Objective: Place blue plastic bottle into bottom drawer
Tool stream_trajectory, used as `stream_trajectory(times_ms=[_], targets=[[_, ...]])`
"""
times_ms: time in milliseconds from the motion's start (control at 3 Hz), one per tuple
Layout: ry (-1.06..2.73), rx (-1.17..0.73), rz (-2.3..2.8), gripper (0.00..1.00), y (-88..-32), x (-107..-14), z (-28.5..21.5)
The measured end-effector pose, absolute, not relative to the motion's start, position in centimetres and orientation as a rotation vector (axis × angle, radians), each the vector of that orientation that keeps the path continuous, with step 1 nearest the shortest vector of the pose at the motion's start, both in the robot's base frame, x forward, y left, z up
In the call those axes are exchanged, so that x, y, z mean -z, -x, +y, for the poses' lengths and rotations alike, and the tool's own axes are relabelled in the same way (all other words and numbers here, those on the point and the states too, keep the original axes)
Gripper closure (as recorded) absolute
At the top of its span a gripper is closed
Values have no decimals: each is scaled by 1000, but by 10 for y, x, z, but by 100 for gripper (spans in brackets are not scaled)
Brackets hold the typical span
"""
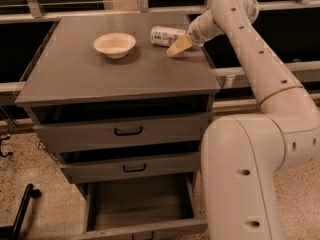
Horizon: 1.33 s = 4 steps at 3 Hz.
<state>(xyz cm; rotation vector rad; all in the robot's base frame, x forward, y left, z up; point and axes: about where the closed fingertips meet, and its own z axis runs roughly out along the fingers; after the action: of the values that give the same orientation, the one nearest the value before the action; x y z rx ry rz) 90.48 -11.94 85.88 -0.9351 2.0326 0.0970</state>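
Bottle lies on its side at the back right of the worktop, right of the bowl. Claw sits at the bottle's near right end, angled down, probably for a side grab. Can't tell if it's open or closed. Bottom drawer is pulled out, so the drop path looks ready and the pick comes first.

Likely lab: metal drawer cabinet, speckled floor (claw over cabinet top).

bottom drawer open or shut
Open: the bottom drawer is pulled out. The gripper is beside the bottle on the cabinet top.
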Motion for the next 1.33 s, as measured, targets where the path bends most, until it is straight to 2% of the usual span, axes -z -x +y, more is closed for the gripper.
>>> stream_trajectory(times_ms=[333,1000,1333], targets=[[937,-132,2030,0,-906,-855,-116],[973,-168,2021,26,-902,-857,-109],[999,-174,2016,23,-898,-860,-106]])
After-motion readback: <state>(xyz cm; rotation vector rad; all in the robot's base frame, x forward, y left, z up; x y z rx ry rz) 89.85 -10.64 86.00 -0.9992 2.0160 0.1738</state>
